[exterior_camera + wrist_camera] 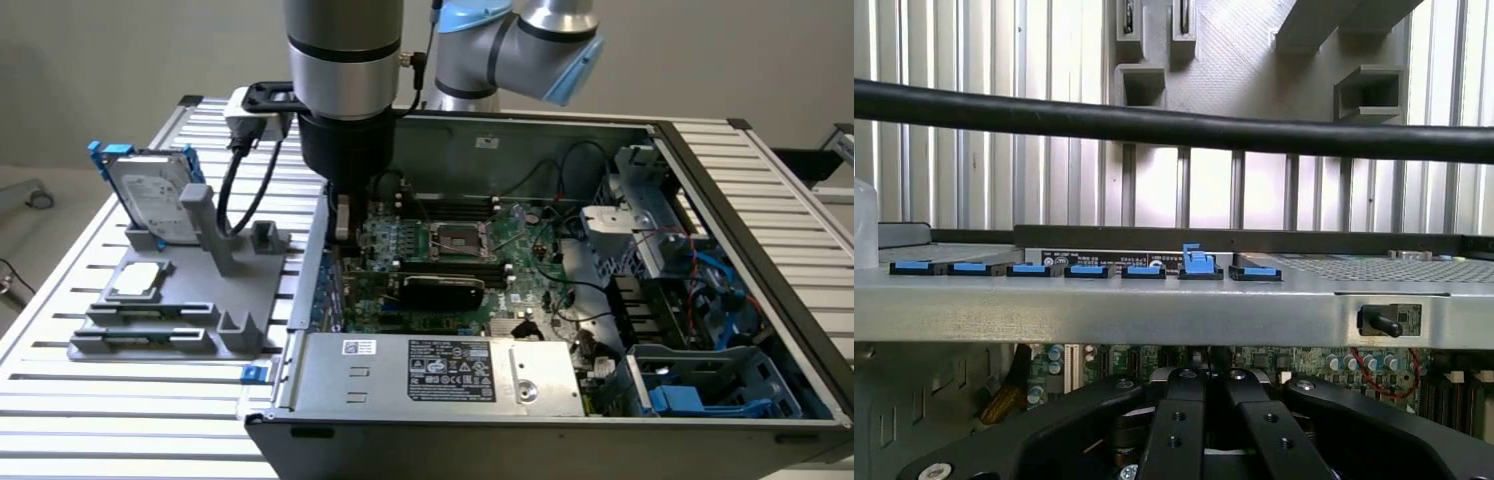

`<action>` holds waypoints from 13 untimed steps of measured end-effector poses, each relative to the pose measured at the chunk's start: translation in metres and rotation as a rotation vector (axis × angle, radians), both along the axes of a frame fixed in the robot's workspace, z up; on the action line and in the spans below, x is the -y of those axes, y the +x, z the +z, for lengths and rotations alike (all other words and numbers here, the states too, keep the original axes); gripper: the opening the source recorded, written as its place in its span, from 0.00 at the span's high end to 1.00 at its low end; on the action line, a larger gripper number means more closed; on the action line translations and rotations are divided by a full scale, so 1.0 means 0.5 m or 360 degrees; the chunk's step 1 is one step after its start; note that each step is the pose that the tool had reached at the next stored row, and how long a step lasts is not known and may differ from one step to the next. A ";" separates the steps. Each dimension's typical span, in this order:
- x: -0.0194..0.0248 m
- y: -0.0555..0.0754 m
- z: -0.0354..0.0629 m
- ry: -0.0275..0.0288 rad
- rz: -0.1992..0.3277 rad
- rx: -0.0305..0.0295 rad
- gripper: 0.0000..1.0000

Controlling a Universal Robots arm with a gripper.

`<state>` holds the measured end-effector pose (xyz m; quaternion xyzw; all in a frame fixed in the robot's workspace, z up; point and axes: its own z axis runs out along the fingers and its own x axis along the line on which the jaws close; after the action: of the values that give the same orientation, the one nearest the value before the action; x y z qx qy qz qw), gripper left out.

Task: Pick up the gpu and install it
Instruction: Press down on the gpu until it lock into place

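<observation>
Plain grey wall (107,50), ribbed aluminium table (94,400), even light

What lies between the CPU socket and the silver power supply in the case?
The gpu, black shroud showing, sits there on the green motherboard; the exterior view shows it.

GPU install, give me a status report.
Pincer shut, low inside the open computer case. GPU sits on the motherboard, apart from the pincer. Black cable crosses the wrist view.
</observation>
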<state>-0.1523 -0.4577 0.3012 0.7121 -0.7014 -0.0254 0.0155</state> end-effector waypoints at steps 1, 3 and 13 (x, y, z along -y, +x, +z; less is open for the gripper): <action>0.0000 0.000 0.000 -0.00001 0.0000 -0.00013 0.89; -0.0001 0.000 0.000 -0.00001 0.0000 -0.00049 0.89; -0.0003 -0.001 0.003 0.00001 -0.0004 -0.00215 0.89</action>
<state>-0.1530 -0.4575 0.3029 0.7109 -0.7023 -0.0303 0.0202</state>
